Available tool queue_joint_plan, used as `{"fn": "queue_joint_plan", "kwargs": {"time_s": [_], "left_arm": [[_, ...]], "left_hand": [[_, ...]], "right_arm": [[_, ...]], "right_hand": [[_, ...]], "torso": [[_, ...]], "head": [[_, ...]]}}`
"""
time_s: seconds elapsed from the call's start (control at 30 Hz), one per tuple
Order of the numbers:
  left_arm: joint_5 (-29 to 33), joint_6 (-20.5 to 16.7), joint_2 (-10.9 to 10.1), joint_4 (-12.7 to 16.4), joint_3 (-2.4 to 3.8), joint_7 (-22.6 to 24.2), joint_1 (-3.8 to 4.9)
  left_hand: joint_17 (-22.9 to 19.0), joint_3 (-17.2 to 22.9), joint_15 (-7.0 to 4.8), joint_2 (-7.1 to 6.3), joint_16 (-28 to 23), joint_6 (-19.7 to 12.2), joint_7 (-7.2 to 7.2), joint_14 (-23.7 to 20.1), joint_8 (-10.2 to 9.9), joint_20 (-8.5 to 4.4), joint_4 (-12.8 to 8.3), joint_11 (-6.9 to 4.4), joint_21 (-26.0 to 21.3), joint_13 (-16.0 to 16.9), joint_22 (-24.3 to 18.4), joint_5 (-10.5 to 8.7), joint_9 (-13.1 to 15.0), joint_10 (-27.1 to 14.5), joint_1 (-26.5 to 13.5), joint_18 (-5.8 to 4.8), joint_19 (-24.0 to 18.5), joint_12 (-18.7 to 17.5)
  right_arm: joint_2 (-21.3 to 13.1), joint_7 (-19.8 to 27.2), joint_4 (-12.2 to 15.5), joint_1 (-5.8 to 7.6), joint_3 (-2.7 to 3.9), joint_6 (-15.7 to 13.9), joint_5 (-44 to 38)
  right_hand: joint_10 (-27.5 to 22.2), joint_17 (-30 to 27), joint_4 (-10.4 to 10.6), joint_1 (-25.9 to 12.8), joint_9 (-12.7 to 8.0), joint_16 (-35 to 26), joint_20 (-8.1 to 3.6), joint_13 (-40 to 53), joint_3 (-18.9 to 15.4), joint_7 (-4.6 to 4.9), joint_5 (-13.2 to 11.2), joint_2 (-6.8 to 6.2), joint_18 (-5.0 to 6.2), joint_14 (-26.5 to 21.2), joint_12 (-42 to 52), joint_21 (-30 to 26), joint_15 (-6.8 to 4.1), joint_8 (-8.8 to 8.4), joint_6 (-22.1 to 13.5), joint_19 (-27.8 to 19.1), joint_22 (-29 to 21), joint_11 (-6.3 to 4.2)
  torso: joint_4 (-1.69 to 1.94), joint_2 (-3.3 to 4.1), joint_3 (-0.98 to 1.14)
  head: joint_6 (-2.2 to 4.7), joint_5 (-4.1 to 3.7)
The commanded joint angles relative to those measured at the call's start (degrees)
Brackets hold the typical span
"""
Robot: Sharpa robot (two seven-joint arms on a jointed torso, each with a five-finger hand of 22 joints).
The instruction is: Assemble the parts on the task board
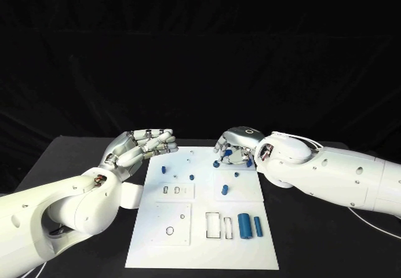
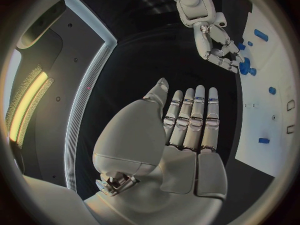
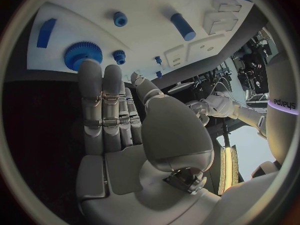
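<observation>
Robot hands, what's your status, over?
Left hand open, beside the board. Right hand open, over blue gear at far edge. Nothing in the way.

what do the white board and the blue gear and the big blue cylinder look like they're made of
Task board: looks like matte white plastic or painted sheet, flat and even with no glare; I can't tell which.
Blue gear: probably moulded or printed plastic, going by its uniform saturated colour, crisp teeth and dull surface.
Big blue cylinder: likely the same plastic, smooth with only a soft sheen along its length.
</observation>
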Motion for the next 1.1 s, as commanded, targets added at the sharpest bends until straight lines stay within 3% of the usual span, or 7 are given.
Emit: {"fn": "queue_joint_plan", "kwargs": {"time_s": [0.03,0.23,0.43,0.63,0.9,1.1], "left_arm": [[-0.46,1.62,0.08,0.27,0.06,0.79,0.11],[-0.45,1.73,-0.02,0.33,0.06,0.56,0.12],[-0.39,1.87,0.0,0.37,0.06,0.23,0.13],[-0.12,1.86,0.01,0.43,0.06,-0.01,0.14],[-0.04,1.9,-0.08,0.58,0.06,-0.19,0.15],[-0.04,1.94,-0.14,0.69,0.06,-0.3,0.18]], "left_hand": [[-0.09,-0.08,0.24,-0.37,-0.46,0.26,0.12,0.28,-0.38,-0.04,-0.16,0.01,0.13,-0.09,-0.12,0.06,-0.1,0.32,-0.15,0.54,0.54,-0.48],[-0.13,-0.09,0.28,-0.35,-0.61,0.25,0.14,0.25,-0.49,-0.04,-0.15,0.04,0.08,-0.11,-0.17,0.06,-0.11,0.3,-0.27,0.52,0.51,-0.63],[-0.19,-0.11,0.34,-0.35,-0.82,0.23,0.21,0.19,-0.67,-0.02,-0.16,0.1,-0.01,-0.12,-0.27,0.06,-0.13,0.25,-0.41,0.48,0.44,-0.85],[-0.21,-0.11,0.36,-0.32,-0.9,0.22,0.24,0.17,-0.73,-0.02,-0.16,0.13,-0.04,-0.12,-0.3,0.07,-0.14,0.23,-0.46,0.48,0.41,-0.94],[-0.23,-0.08,0.38,-0.27,-0.97,0.21,0.26,0.16,-0.79,-0.02,-0.17,0.15,-0.07,-0.13,-0.33,0.12,-0.14,0.21,-0.47,0.47,0.4,-1.01],[-0.26,-0.04,0.4,-0.21,-1.06,0.21,0.29,0.15,-0.87,-0.02,-0.19,0.17,-0.11,-0.13,-0.37,0.25,-0.14,0.2,-0.49,0.46,0.37,-1.11]], "right_arm": [[0.1,-4.47,0.05,0.14,0.05,3.78,-6.41],[0.36,-5.12,0.03,0.19,0.06,5.28,-7.35],[1.0,-5.19,-0.13,0.2,0.06,6.19,-7.49],[1.98,-5.12,-0.98,0.2,0.05,6.57,-7.48],[2.79,-5.1,-1.63,0.19,0.04,6.82,-7.44],[3.18,-5.02,-1.92,0.19,0.04,7.47,-7.35]], "right_hand": [[-1.24,9.51,1.26,-0.45,0.72,9.9,-0.05,1.3,2.52,-0.25,0.26,-1.39,-1.6,2.04,0.59,9.75,-0.16,-0.14,0.27,0.52,11.86,0.35],[-2.18,18.51,3.04,-0.55,1.64,19.49,0.48,2.9,5.87,-0.39,0.34,-3.4,-3.0,1.98,1.21,19.94,-0.08,-0.29,-0.33,0.53,24.5,0.34],[-2.34,22.88,3.95,-0.52,2.12,24.21,0.85,3.5,7.2,-0.36,0.41,-4.07,-3.76,2.38,1.43,24.24,-0.27,-0.26,-0.38,1.01,30.27,0.3],[-2.24,26.6,4.64,-0.51,2.51,28.2,1.06,3.85,8.25,-0.25,0.93,-4.41,-4.18,2.74,1.55,26.64,-0.39,-0.2,-0.25,1.38,33.53,0.27],[-1.86,29.21,4.93,-0.2,2.78,30.85,1.11,4.1,9.17,-0.17,1.43,-4.27,-4.15,2.98,1.75,26.93,-0.47,-0.14,-0.01,1.16,33.82,0.21],[-1.72,30.14,5.02,-0.08,2.93,31.83,1.09,4.19,9.54,-0.16,1.49,-4.23,-4.24,3.07,1.8,27.36,-0.42,-0.07,0.22,1.26,34.46,0.2]], "torso": [[0.16,0.69,-0.31],[0.31,0.84,-0.42],[0.38,1.07,-0.42],[0.4,1.26,-0.41],[0.33,1.49,-0.45],[0.38,1.58,-0.46]], "head": [[-0.15,-0.15],[-0.16,-0.12],[0.0,0.05],[0.11,0.47],[0.06,0.98],[-0.13,0.95]]}}
